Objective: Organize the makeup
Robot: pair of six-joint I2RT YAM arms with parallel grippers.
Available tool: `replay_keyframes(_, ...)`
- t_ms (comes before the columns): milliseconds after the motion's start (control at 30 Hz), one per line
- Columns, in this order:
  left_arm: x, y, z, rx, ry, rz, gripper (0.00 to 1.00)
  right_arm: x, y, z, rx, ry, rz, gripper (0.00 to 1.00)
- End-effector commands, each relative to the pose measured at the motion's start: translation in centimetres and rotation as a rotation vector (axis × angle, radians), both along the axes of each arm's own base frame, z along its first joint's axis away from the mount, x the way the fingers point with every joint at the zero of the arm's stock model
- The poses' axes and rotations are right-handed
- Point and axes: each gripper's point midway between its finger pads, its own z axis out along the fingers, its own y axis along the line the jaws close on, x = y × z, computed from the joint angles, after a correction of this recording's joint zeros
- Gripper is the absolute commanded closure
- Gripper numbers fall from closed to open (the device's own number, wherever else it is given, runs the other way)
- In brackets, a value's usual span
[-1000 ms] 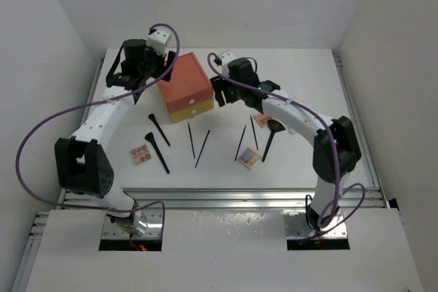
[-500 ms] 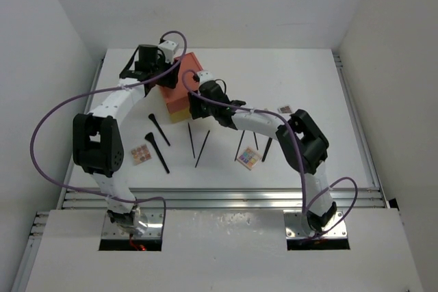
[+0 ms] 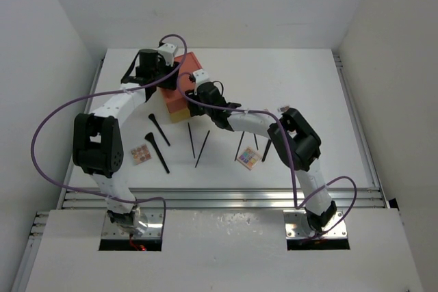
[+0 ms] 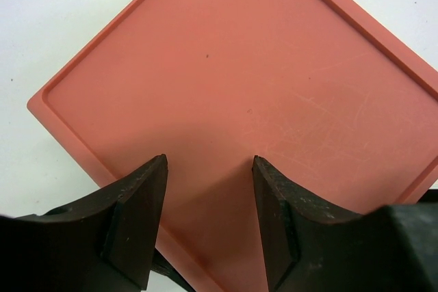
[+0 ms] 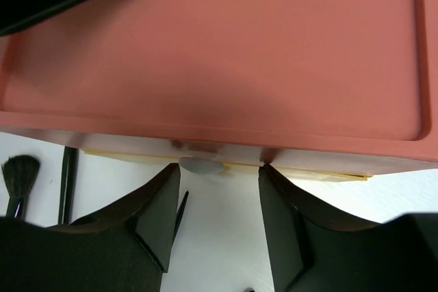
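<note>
White table (image 3: 308,87), white walls on three sides. Orange-and-yellow drawer box (image 3: 192,61) sits back-left of centre, turned corner-on to the arms. Left gripper (image 4: 209,162) is over the box's orange top with its fingers spread. Only lid surface shows in the gap and nothing is clamped; can't tell if the tips touch the lid. Right gripper (image 5: 219,169) is at the box's front face, level with the seam under the orange top. Its fingers are parted around the small grey knob (image 5: 200,165), which sits nearer one finger with a gap showing, so not pinched. Makeup is all out on the table, on the near side of the box. Left group: rear brush (image 3: 159,130) and front brush (image 3: 159,155) lie diagonal, with the pink-brown palette (image 3: 141,153) just beside the front one. Middle: left pencil (image 3: 191,140) and middle pencil (image 3: 202,148), close but apart. Right group: right pencil (image 3: 240,143) with the multicoloured palette (image 3: 249,158) at its near end, and beyond them a thin stick (image 3: 254,135) and the right brush (image 3: 267,148), both partly under the right arm. Third palette (image 3: 284,109) peeks out by that arm's elbow, mostly hidden.
</note>
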Motion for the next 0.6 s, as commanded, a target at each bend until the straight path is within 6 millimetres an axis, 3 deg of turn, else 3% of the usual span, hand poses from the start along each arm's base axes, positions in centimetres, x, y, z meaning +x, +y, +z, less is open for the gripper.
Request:
replay_keyframes(0,-1.0,-0.1,-1.4,0.002,0.049,-0.006,0.42,1.5,1.1,5.2,0.079,-0.15,0.0,0.5)
replay_keyframes(133,-1.1,-0.1,-1.5,0.003,0.058,-0.006,0.42,1.4,1.2,6.4,0.074,-0.184,-0.003,0.51)
replay_keyframes(267,-1.1,-0.1,-1.5,0.011,0.055,-0.011,0.42,1.7,1.3,6.1,0.069,-0.195,-0.001,0.53)
replay_keyframes(367,-1.4,-0.2,-2.0,0.007,0.067,-0.019,0.42,1.8,1.3,6.0,0.067,-0.201,0.0,0.63)
replay_keyframes(400,-1.4,-0.2,-2.0,0.007,0.067,-0.019,0.42,1.8,1.2,6.0,0.068,-0.204,-0.003,0.71)
replay_keyframes(567,-1.4,-0.2,-2.0,0.007,0.067,-0.019,0.42,1.6,0.5,5.6,0.066,-0.235,-0.011,0.95)
